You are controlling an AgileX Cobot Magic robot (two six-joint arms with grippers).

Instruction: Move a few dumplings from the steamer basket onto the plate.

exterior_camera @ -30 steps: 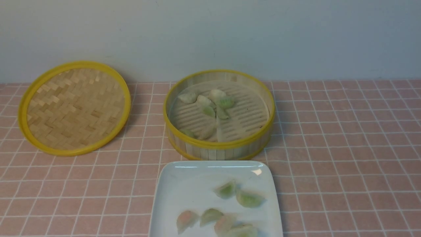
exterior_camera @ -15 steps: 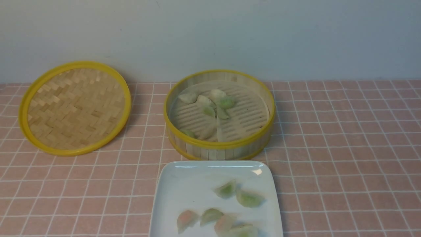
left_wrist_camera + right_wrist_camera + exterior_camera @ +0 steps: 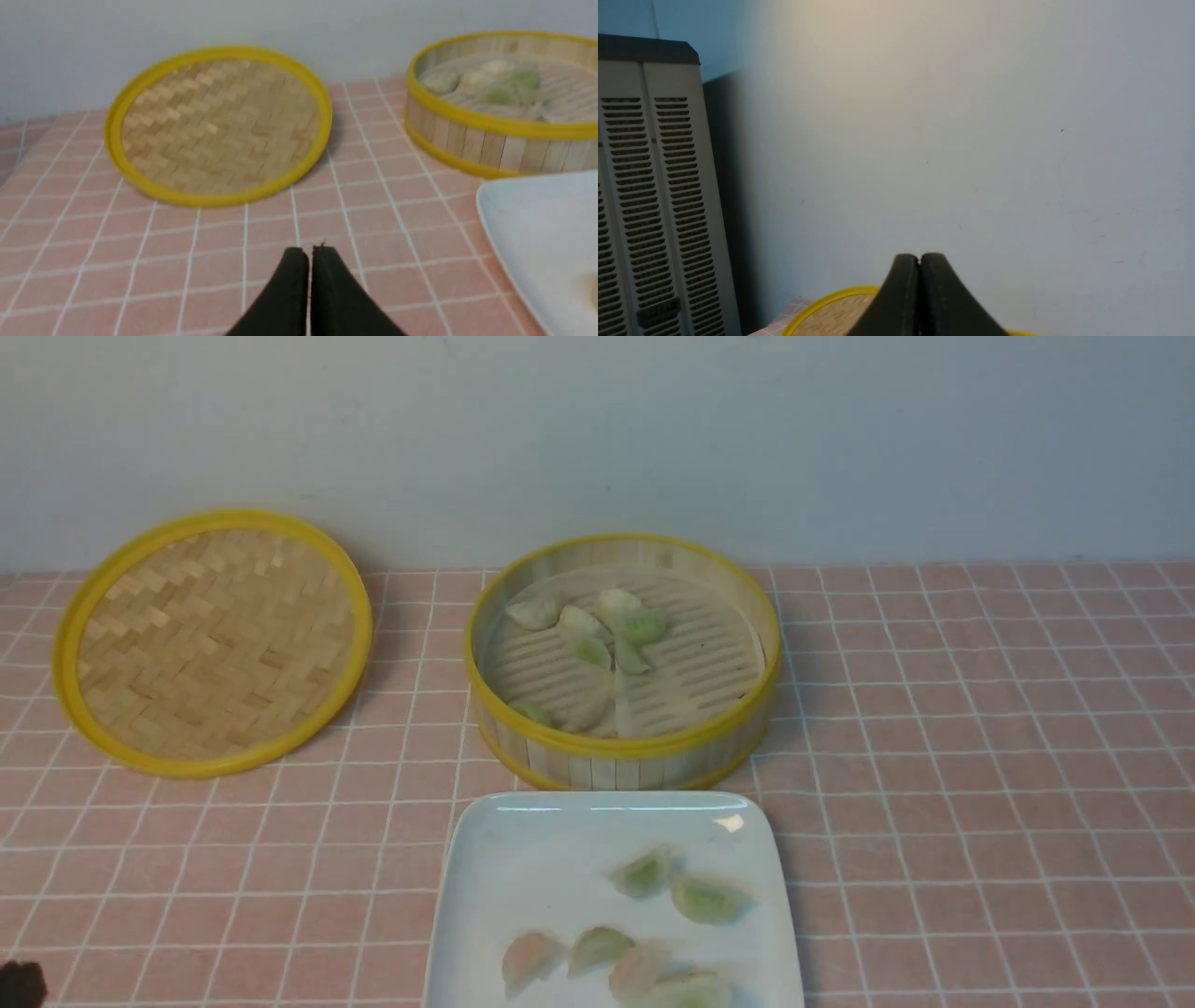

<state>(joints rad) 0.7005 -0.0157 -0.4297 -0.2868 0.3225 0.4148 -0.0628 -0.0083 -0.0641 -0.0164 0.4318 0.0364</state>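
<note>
The steamer basket (image 3: 738, 705) stands at the table's middle back with several dumplings (image 3: 597, 630) on its slatted floor. It also shows in the left wrist view (image 3: 472, 140). The white plate (image 3: 504, 868) lies in front of it and holds several dumplings (image 3: 705, 899); its corner shows in the left wrist view (image 3: 537, 224). My left gripper (image 3: 310, 252) is shut and empty, low over the tablecloth left of the plate; a dark bit of it shows at the front view's bottom left corner (image 3: 21, 983). My right gripper (image 3: 919, 259) is shut and empty, raised and facing the wall, out of the front view.
The woven bamboo lid (image 3: 210, 639) with a yellow rim lies at the back left, also in the left wrist view (image 3: 217, 123) and right wrist view (image 3: 826, 317). A pale wall stands behind the table. A beige vented unit (image 3: 649, 196) stands beside the wall.
A dark bit of my left gripper has come into the front view's bottom left corner. The basket, plate, dumplings and lid have not moved.
</note>
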